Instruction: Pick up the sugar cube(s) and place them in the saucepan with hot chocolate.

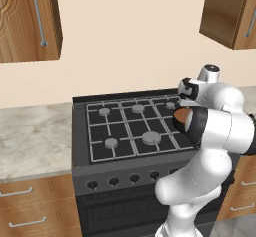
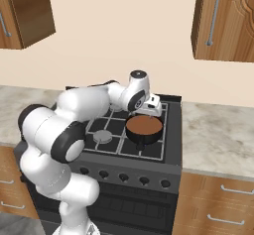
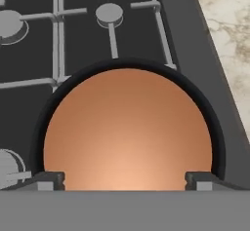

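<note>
Jaws spread wide over the saucepan of hot chocolate.

In the hand view the gripper shows a dark fingertip at each bottom corner, far apart, nothing between them but the orange-brown liquid. The saucepan sits at the centre of the right base view, on the stove grate, with the marbled bench at the right.

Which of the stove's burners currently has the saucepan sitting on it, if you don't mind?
The front-right burner: the saucepan of hot chocolate covers it, under the open gripper; the others stand bare.
</note>
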Available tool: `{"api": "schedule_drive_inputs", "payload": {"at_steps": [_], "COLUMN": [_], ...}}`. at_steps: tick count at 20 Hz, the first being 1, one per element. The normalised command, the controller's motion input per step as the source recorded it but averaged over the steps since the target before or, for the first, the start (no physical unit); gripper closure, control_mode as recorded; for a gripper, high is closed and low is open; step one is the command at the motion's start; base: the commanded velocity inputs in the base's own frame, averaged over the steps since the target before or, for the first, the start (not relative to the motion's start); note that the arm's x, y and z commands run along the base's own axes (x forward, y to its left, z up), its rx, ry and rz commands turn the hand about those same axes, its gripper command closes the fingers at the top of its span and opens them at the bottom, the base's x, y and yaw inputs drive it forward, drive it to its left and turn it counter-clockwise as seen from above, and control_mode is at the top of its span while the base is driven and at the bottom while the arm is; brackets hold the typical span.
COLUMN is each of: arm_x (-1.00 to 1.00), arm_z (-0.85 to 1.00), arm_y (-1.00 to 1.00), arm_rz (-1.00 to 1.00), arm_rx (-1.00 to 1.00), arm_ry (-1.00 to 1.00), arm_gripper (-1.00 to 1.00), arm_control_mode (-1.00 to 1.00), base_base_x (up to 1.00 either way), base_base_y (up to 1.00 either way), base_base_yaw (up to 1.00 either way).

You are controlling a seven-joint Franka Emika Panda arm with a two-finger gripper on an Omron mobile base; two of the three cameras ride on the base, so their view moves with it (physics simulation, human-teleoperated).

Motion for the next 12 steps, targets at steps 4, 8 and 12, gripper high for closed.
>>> {"api": "schedule_drive_inputs", "payload": {"at_steps": [4,8,12], "arm_x": [-0.35,-0.45,-0.79], "arm_z": [0.22,0.3,0.28], "arm_y": [0.0,0.0,0.08], "arm_rz": [0.0,0.0,0.0], "arm_rx": [0.07,0.1,0.09], "arm_ry": [-0.15,-0.25,-0.27], "arm_gripper": [-1.0,-1.0,-1.0], "arm_control_mode": [-1.0,-1.0,-1.0], "base_base_x": [0.0,0.0,0.0], "base_base_y": [0.0,0.0,0.0], "base_base_yaw": [0.0,0.0,0.0]}}
